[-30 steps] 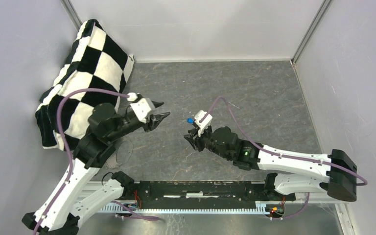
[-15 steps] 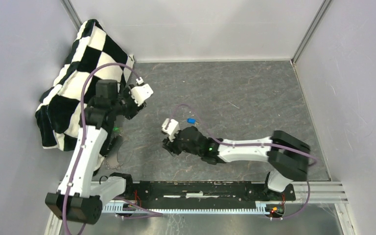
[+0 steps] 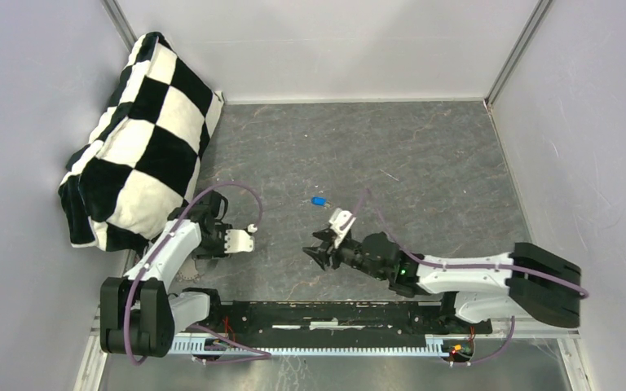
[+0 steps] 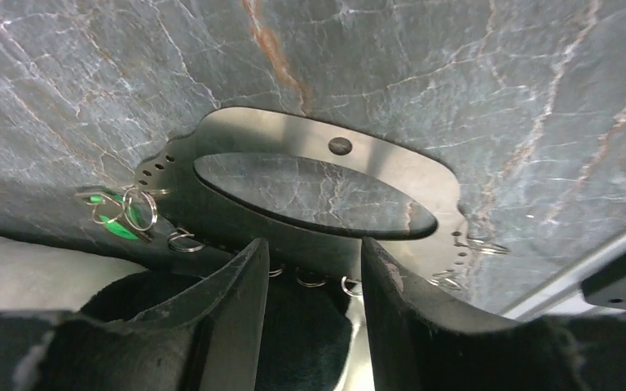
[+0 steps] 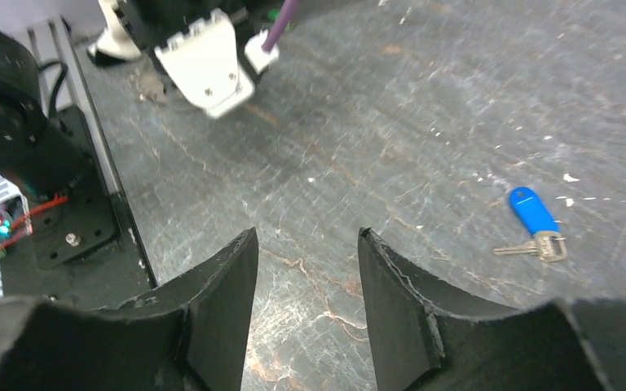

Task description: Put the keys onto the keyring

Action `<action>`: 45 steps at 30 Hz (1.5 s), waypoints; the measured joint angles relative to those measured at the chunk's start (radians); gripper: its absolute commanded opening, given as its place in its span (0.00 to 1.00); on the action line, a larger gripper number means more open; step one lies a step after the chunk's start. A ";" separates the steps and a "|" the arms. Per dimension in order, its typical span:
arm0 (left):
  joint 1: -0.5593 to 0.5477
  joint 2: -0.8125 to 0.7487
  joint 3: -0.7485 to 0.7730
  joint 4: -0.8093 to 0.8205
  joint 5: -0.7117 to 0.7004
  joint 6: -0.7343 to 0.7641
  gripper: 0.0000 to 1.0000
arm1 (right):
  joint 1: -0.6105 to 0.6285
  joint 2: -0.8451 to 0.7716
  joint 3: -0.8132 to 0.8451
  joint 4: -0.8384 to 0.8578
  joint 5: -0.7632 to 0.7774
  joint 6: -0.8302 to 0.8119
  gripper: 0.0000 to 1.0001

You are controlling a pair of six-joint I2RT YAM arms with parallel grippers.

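The keyring (image 4: 277, 130) is a flat grey metal oval with small holes and little split rings along its edge. It lies on the dark stone table. My left gripper (image 4: 314, 248) is open just short of its near edge, with nothing between the fingers. The green key (image 4: 118, 226) lies at the keyring's left end among small rings; I cannot tell whether it is hooked on. The blue key (image 3: 319, 200) lies alone mid-table, and the right wrist view has this blue key (image 5: 534, 213) at the right. My right gripper (image 5: 306, 236) stands open and empty, left of and nearer than that key.
A black-and-white checked cushion (image 3: 143, 138) leans in the far left corner. A black rail (image 3: 334, 314) runs along the table's near edge. The left arm's white wrist housing (image 5: 208, 61) is close ahead of the right gripper. Grey walls close off three sides.
The left arm swung from beside the cushion down to the near left, over the keyring. The right gripper drew back towards the near edge and opened wider. The blue key stayed put.
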 measured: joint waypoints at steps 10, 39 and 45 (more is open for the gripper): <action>-0.021 0.036 -0.122 0.226 -0.059 0.117 0.48 | -0.069 -0.220 -0.166 0.121 0.062 0.082 0.56; -0.528 0.730 0.599 0.363 0.261 -0.462 0.42 | -0.246 -0.423 -0.266 -0.018 0.053 0.124 0.57; -0.509 0.657 0.591 0.228 0.386 -0.554 0.58 | -0.247 -0.280 -0.216 -0.058 -0.173 -0.024 0.51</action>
